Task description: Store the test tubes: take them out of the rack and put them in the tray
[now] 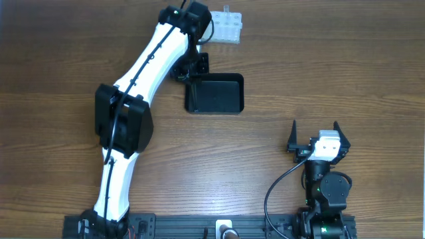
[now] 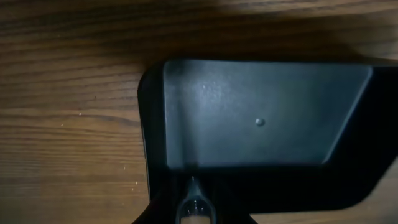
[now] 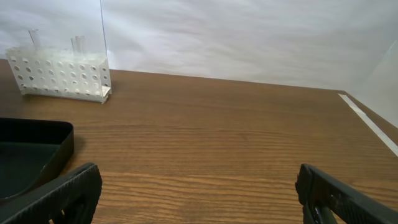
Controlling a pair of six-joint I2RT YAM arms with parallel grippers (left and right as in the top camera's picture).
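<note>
Upper centre-left, the left gripper hangs at the upper-left corner of the black tray, fingers pinching a test tube over its edge. The tray floor is bare, so nothing is stored yet and this looks like the first. Just above, the white rack has a few tubes standing in it. Lower right, the right gripper sits with fingers spread, empty. The table is brown wood, with a plain white wall behind.

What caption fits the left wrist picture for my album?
Left gripper holds a test tube over the black tray.
</note>
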